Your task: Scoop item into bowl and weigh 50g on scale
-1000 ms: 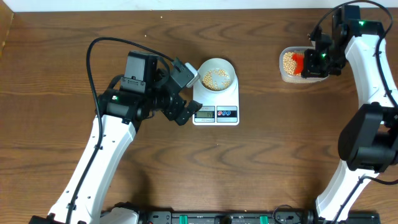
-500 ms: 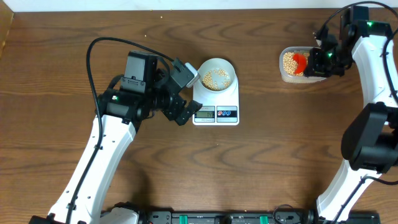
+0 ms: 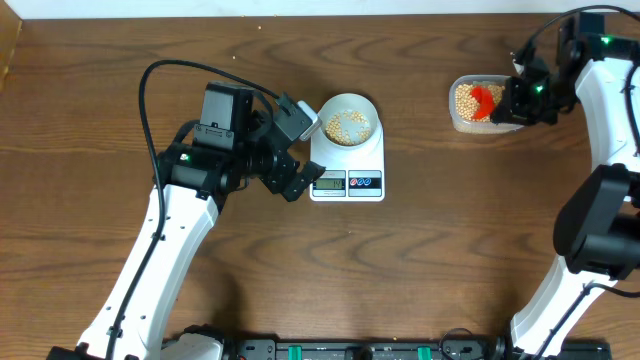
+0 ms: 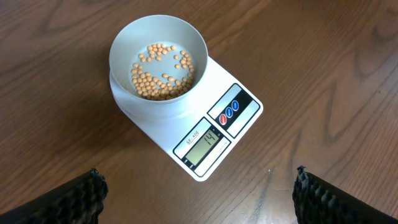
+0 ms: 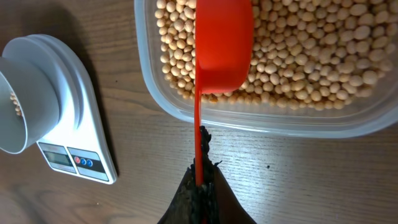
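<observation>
A pale bowl (image 3: pixel 348 119) with a thin layer of tan beans (image 4: pixel 160 70) stands on the white scale (image 3: pixel 348 170); the display reads 14 in the left wrist view (image 4: pixel 206 140). My left gripper (image 3: pixel 290 150) is open and empty just left of the scale. My right gripper (image 3: pixel 522 100) is shut on the handle of a red scoop (image 5: pixel 222 45), whose cup sits over the beans (image 5: pixel 311 56) in the clear tub (image 3: pixel 478 105). The bowl (image 5: pixel 18 106) and scale (image 5: pixel 74 130) also show at the left of the right wrist view.
The clear plastic tub (image 5: pixel 261 121) stands at the back right of the brown wooden table. The left arm's cable loops over the table's left half. A dark rail runs along the front edge.
My right gripper with the red scoop has shifted slightly right at the tub. The left arm, bowl and scale have not moved.
</observation>
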You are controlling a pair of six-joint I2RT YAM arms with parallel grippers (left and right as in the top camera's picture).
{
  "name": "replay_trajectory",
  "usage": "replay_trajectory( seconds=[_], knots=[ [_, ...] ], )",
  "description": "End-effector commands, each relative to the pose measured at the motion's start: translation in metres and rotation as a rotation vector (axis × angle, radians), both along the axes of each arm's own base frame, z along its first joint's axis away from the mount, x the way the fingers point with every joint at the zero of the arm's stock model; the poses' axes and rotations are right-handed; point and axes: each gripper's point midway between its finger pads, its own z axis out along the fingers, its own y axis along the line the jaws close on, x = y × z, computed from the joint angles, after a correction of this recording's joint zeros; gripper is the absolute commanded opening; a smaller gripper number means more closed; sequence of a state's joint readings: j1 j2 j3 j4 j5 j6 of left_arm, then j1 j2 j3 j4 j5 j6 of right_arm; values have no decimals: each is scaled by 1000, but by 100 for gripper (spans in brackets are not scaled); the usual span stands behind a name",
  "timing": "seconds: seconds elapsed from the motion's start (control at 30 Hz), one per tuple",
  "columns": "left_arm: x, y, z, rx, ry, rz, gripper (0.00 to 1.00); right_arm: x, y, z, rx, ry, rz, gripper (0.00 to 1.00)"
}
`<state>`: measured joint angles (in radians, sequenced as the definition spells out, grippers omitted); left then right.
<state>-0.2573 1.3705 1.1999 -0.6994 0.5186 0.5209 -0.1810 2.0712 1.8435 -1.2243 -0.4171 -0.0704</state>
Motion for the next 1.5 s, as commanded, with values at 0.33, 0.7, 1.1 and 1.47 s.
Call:
replay_trajectory(
  seconds=[0.33,0.7,1.1,1.47],
  knots=[
    [-2,-2,-1,-7,4,-13,98,-12,-9,-19,67,38,-8,1],
    [-2,-2,-1,-7,4,-13,98,-20,-6,-33,78,67,-9,2],
    [-2,-2,-1,-6,4,-12,98,-11,2,-26,140,21,-2,1],
    [-2,-2,-1,-7,4,-13,98,-6,5,-24,163,-2,-5,1]
  ],
)
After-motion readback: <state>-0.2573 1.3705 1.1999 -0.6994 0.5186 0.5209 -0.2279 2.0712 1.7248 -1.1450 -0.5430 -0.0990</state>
